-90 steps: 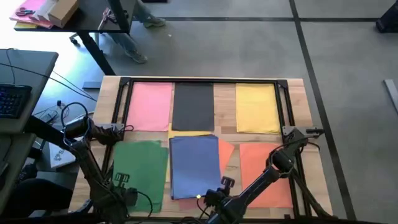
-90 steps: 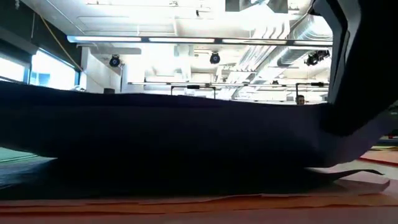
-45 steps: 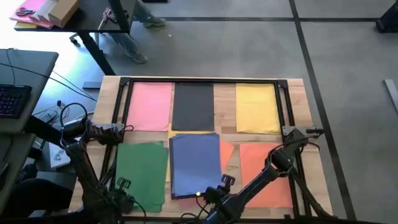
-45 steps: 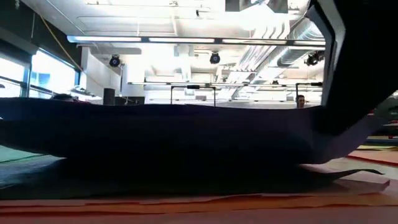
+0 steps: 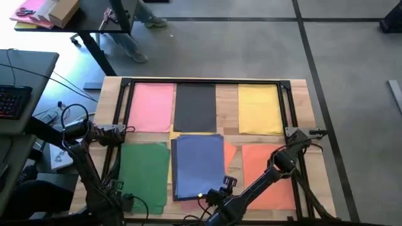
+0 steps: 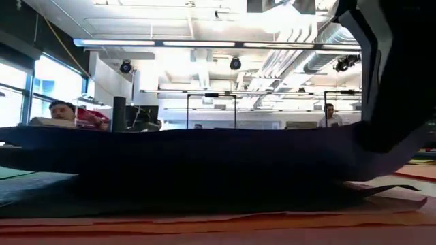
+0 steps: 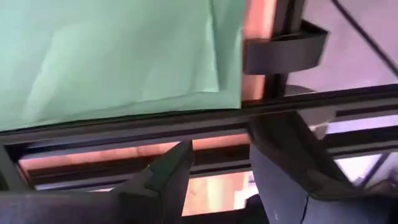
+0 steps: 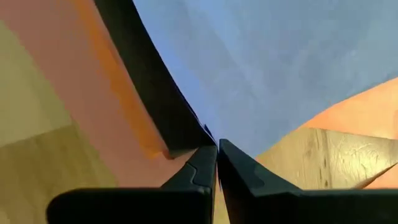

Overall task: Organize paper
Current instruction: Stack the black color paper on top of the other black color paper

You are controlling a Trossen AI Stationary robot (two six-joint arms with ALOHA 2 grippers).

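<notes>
Pinching the near edge of the blue sheet (image 5: 198, 166), the right gripper (image 8: 217, 163) is being kept at the tabletop's (image 5: 301, 103) front edge, its fingers (image 8: 199, 171) pressed together on the paper so that the sheet is running straight away from them, its long axis pointing toward the far side of the tabletop. In the low view the lifted blue edge (image 6: 204, 160) is being held as a dark band above an orange sheet (image 6: 218, 224) lying under it. The blue sheet is lying in the middle of the front row, just beside the green sheet (image 5: 143, 172) on its left and overlapping the orange sheet (image 5: 267, 172) on its right, with a strip of yellow showing at its far edge. The pink sheet (image 5: 152, 107), dark grey sheet (image 5: 195, 107) and yellow sheet (image 5: 259, 108) are lying flat in the far row. The right arm is judged the nearer one for any further shifting of the blue sheet.

The left gripper (image 7: 217, 177) is being held at the front left corner, near the green sheet's near edge, its fingers apart and holding nothing. Compared with the earlier frames, this gripper is being drawn farther back toward the front edge, and the blue sheet is sitting slightly to the right, with less orange showing beside it.
</notes>
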